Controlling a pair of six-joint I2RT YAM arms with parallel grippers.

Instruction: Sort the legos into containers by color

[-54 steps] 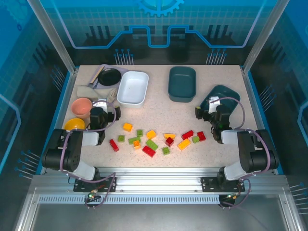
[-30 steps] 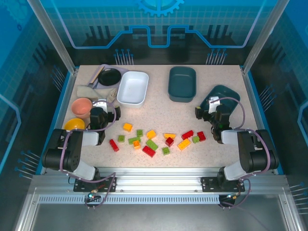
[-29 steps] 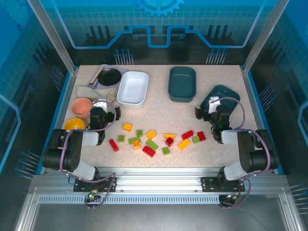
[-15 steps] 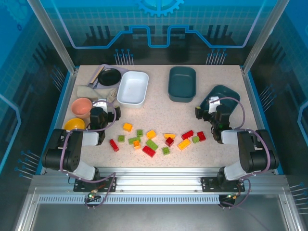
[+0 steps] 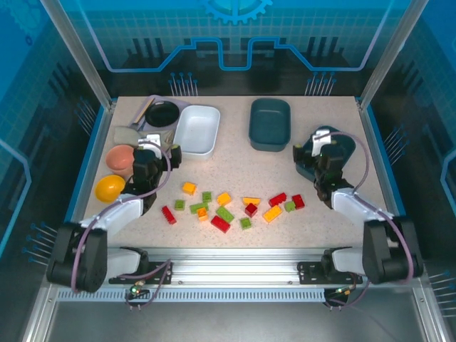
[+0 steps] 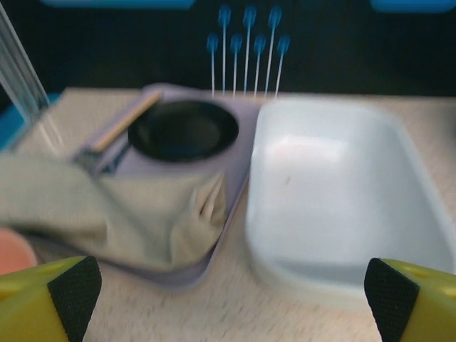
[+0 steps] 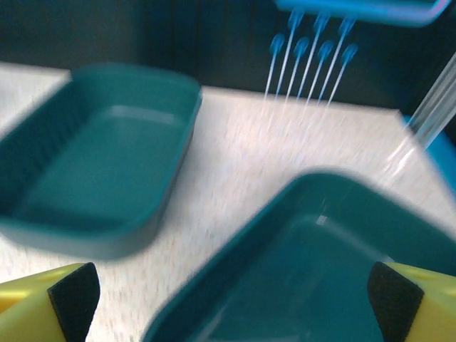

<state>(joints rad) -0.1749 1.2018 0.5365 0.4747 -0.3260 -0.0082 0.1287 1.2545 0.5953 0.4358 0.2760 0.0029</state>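
Observation:
The legos lie scattered across the front middle of the table: red ones such as (image 5: 220, 224), green ones such as (image 5: 225, 213) and orange-yellow ones such as (image 5: 189, 188). A white tub (image 5: 197, 130) (image 6: 342, 192) and a dark teal tub (image 5: 270, 123) (image 7: 100, 171) stand at the back. A second teal tub (image 5: 340, 148) (image 7: 335, 271) sits at the right, partly under my right arm. My left gripper (image 5: 159, 147) (image 6: 231, 299) hangs open just short of the white tub's near left corner. My right gripper (image 5: 318, 142) (image 7: 231, 299) is open over the right teal tub's left edge. Both hold nothing.
At the back left a round black pan (image 5: 162, 114) (image 6: 183, 130) rests on a lavender tray with a beige cloth (image 5: 128, 134) (image 6: 121, 214). A pink cup (image 5: 120, 155) and a yellow bowl (image 5: 110, 188) stand along the left edge, beside my left arm.
Both arms have lifted and reached forward: the left gripper toward the white tub, the right gripper toward the right teal tub. The legos have not moved.

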